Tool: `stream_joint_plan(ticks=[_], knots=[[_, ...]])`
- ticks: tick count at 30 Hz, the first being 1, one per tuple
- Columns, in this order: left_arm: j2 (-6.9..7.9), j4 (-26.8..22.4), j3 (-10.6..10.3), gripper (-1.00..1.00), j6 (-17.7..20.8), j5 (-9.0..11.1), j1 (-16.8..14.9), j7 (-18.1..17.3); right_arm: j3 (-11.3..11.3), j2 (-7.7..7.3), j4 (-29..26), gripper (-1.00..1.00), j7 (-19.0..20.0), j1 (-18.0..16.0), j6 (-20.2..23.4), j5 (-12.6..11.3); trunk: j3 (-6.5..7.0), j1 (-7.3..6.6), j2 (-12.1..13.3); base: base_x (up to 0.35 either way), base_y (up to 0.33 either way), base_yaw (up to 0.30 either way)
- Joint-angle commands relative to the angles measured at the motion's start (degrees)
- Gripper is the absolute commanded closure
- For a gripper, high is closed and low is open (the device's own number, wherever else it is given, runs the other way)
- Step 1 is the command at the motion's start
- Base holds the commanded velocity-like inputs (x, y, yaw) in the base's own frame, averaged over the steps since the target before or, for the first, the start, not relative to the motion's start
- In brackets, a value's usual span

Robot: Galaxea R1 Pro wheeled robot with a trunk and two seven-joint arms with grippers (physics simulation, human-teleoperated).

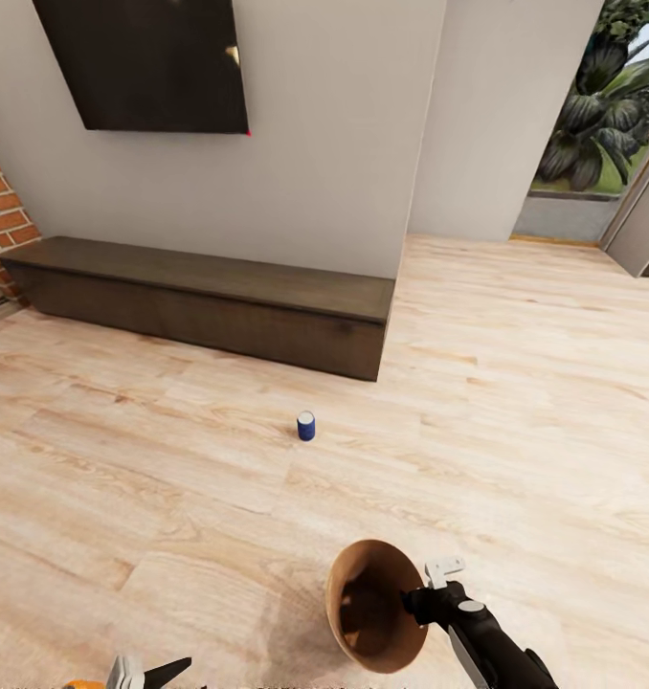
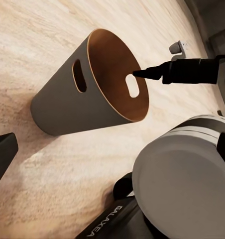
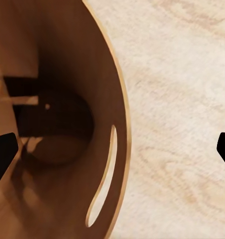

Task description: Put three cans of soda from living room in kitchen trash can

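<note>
White letters "GALAXEA" on black robot part, low in left wrist view, beside big grey round part. Letters tilted. No words readable on blue can, too small to tell. No words on bin. No words on black TV.

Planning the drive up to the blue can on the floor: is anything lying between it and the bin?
Nothing visible does. Bare wood floor runs from the bin, at the right pincer, up to the blue can. The low cabinet sits beyond the can.
</note>
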Motion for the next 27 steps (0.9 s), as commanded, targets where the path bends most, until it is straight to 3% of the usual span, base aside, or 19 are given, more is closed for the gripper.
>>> stream_joint_plan(ticks=[1, 14, 27], knots=[[0.00, 0.00, 0.00, -1.00, 0.00, 0.00, 0.00, 0.00, 0.00, 0.00, 0.00, -1.00, -0.02, -0.09, 0.02, 0.00, -0.09, 0.00, 0.00, 0.000, 0.000, 0.000], [0.00, 0.00, 0.00, -1.00, 0.00, 0.00, 0.00, 0.02, 0.00, 0.05, 0.77, -1.00, -0.16, -2.73, 0.15, 0.00, -1.28, 0.00, 0.00, 0.000, 0.000, 0.000], [0.00, 0.00, 0.00, -1.00, 0.00, 0.00, 0.00, 0.03, 0.00, 0.09, 1.21, -1.00, -0.17, -3.29, 0.09, 0.00, -2.45, 0.00, 0.00, 0.000, 0.000, 0.000]])
